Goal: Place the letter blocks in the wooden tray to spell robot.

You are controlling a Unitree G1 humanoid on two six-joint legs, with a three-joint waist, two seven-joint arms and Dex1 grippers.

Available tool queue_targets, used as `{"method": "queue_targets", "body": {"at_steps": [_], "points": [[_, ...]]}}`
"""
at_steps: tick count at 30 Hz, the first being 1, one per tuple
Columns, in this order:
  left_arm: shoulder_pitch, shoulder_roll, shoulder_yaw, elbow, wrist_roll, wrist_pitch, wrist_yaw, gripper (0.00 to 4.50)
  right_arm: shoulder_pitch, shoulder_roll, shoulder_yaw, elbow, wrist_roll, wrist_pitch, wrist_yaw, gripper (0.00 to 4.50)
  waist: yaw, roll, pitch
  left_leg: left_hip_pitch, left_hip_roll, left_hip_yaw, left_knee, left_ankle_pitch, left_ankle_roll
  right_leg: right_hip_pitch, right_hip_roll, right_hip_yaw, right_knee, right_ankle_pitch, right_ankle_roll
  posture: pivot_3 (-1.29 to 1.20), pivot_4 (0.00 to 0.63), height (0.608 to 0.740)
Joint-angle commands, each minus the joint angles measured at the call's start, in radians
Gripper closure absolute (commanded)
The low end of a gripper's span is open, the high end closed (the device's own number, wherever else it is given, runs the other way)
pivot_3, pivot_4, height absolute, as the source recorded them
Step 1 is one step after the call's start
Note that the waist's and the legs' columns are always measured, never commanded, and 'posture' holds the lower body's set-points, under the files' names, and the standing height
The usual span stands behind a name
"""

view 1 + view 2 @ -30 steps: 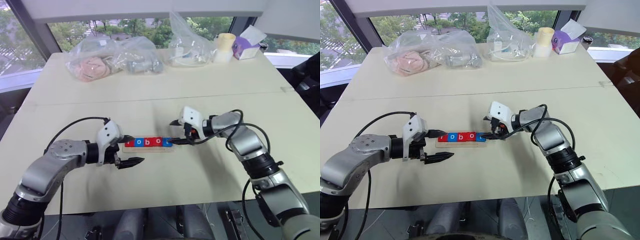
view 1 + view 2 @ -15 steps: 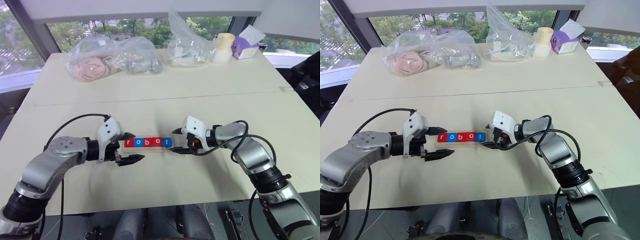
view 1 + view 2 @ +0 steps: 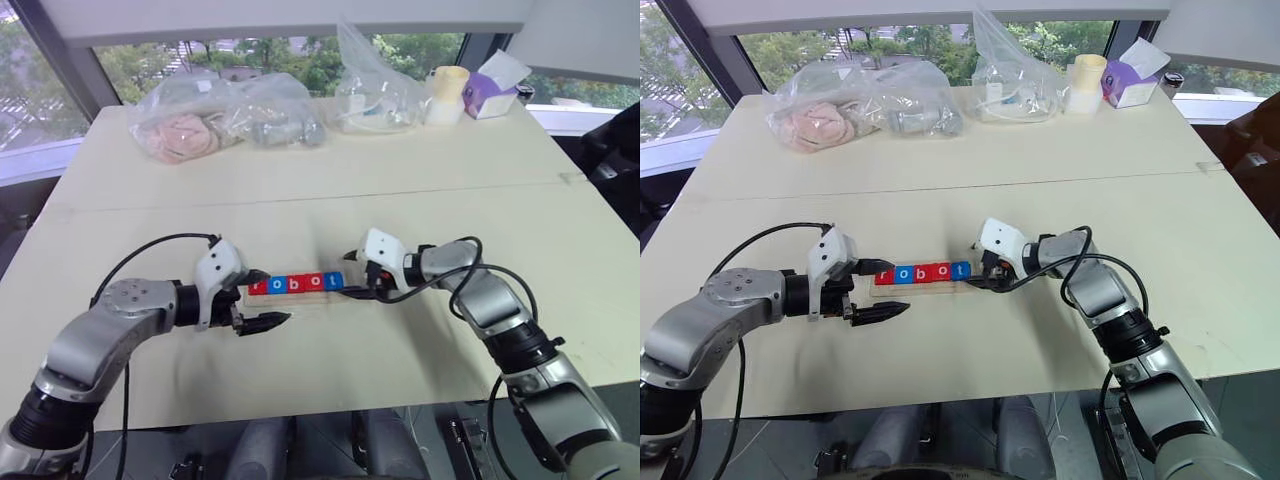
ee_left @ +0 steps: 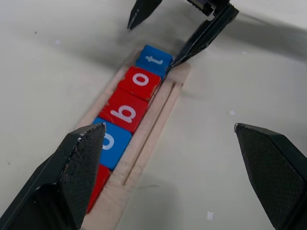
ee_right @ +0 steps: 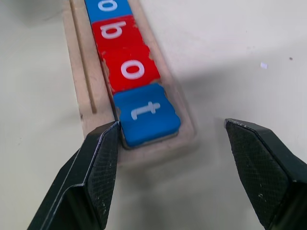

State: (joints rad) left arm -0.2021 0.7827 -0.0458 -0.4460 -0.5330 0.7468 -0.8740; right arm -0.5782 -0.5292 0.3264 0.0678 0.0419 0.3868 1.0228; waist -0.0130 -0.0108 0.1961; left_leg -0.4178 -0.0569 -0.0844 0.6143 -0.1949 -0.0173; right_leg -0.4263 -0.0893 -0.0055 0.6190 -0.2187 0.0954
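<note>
**A:** Pale wood first: we see the wooden tray [image 3: 296, 291] lying flat near the middle of the cream table [image 3: 330, 190], long side running left to right between our two arms. All five letter blocks [image 3: 295, 284] sit in its recess in a row, and from the head views they read r, o, b, o, t. Colours go red, blue, red, red, blue.

**B:** Yep, same here. In the right wrist view the blue t block [image 5: 146, 114] sits at the very end of the recess, a bit skewed, with the red o block [image 5: 130, 70] touching it. The right gripper [image 3: 356, 282] is right at that end of the tray, fingers apart and clamped on nothing. One fingertip [image 5: 103, 158] is up against the tray edge beside the t; the other is out over bare table.

**A:** And the left gripper [image 3: 262, 299] hangs at the opposite end, by the r, fingers spread wide, nothing between them. We can't tell whether it actually touches the tray.

**B:** Background stuff: clear plastic bags [image 3: 225, 115] along the far side of the table, plus a pale roll of something [image 3: 447, 95] and a purple tissue box [image 3: 492, 95] at the far right corner.
</note>
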Motion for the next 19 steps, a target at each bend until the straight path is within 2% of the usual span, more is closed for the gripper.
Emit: {"method": "queue_targets", "body": {"at_steps": [1, 5, 8, 11, 14, 17, 19], "points": [[0.011, 0.001, 0.028, -0.009, 0.000, -0.033, -0.006, 0.00, -0.002, -0.014, -0.016, -0.064, 0.017, 0.003, 0.017, 0.96, 0.001, 0.000, 0.000, 0.000, 0.000, 0.000, 0.000, 0.000, 0.000, 0.000, 0.000, 0.000, 0.000, 0.000, 0.000, 0.00, 0.150, 0.740], [0.037, 0.002, 0.068, -0.002, -0.031, -0.041, -0.019, 0.00, 0.028, -0.065, -0.051, -0.138, 0.035, 0.039, 0.032, 0.96, 0.001, 0.000, 0.000, 0.000, 0.000, 0.000, 0.000, 0.000, 0.000, 0.000, 0.000, 0.000, 0.000, 0.000, 0.000, 0.00, 0.150, 0.740], [0.085, 0.035, 0.127, -0.005, -0.054, -0.017, -0.029, 0.00, 0.085, -0.120, -0.133, -0.252, 0.134, 0.150, 0.059, 0.96, 0.002, 0.000, 0.000, 0.000, 0.000, 0.000, 0.000, 0.000, 0.000, 0.000, 0.000, 0.000, 0.000, 0.000, 0.000, 0.00, 0.150, 0.740], [0.180, 0.050, 0.259, -0.032, -0.115, 0.014, -0.026, 0.00, 0.178, -0.165, -0.293, -0.385, 0.309, 0.335, 0.062, 0.96, 0.002, 0.000, 0.000, 0.000, 0.000, 0.000, 0.000, 0.000, 0.000, 0.000, -0.001, 0.000, 0.000, 0.000, 0.000, 0.00, 0.150, 0.740], [0.266, 0.062, 0.333, -0.053, -0.134, 0.017, -0.028, 0.00, 0.253, -0.182, -0.412, -0.488, 0.453, 0.498, 0.034, 0.96, 0.002, 0.000, 0.000, 0.000, 0.001, 0.000, 0.000, 0.000, 0.000, 0.000, -0.001, 0.000, 0.000, 0.000, 0.000, 0.00, 0.150, 0.740], [0.292, 0.059, 0.349, -0.057, -0.136, 0.008, -0.016, 0.00, 0.288, -0.192, -0.453, -0.543, 0.518, 0.565, -0.001, 0.96, 0.004, 0.000, 0.000, 0.000, 0.001, 0.000, 0.000, 0.000, 0.000, 0.000, -0.004, 0.000, -0.001, -0.001, -0.001, 0.00, 0.150, 0.740], [0.288, 0.027, 0.351, -0.031, -0.126, -0.008, 0.018, 0.00, 0.378, -0.214, -0.472, -0.594, 0.520, 0.594, -0.041, 0.96, 0.007, 0.000, 0.000, 0.000, 0.001, 0.000, 0.000, 0.000, 0.000, 0.000, -0.004, 0.000, -0.002, -0.001, -0.001, 0.00, 0.150, 0.740]]}}
